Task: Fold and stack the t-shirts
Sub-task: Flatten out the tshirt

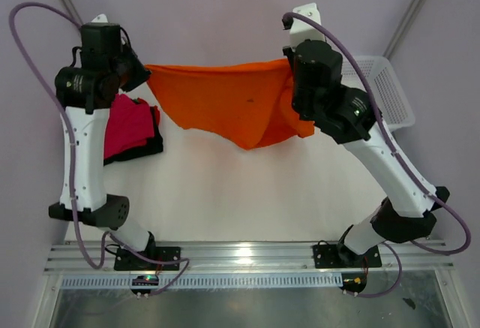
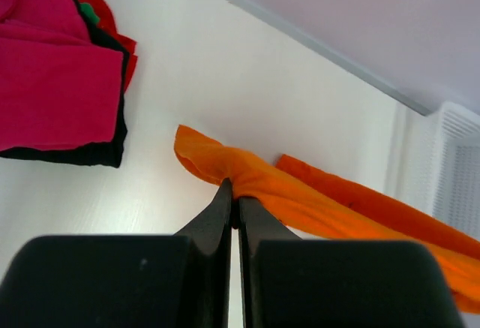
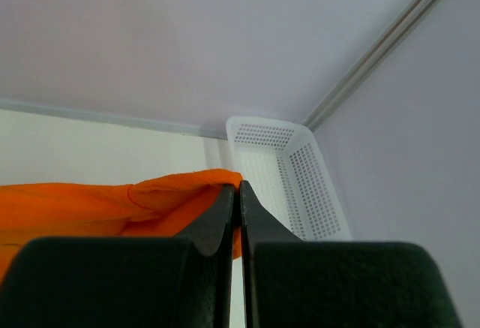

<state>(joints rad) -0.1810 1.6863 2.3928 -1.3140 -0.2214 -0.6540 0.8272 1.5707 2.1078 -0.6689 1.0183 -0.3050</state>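
The orange t-shirt (image 1: 225, 99) hangs stretched in the air between both arms, above the far half of the white table (image 1: 225, 193). My left gripper (image 2: 235, 193) is shut on its left corner, where the orange cloth (image 2: 247, 178) bunches at the fingertips. My right gripper (image 3: 240, 187) is shut on the right corner of the orange t-shirt (image 3: 112, 204). A folded magenta-pink t-shirt (image 1: 127, 121) lies on a black t-shirt (image 1: 146, 148) at the table's left side; the left wrist view shows the pink t-shirt (image 2: 52, 95) on top, the black t-shirt (image 2: 82, 154) under it, and a bit of red cloth beneath.
A white mesh basket (image 1: 390, 88) stands at the far right corner, seen close in the right wrist view as the basket (image 3: 300, 170). Pale walls close the table at the back and both sides. The arm bases sit on the metal rail (image 1: 247, 257) at the near edge.
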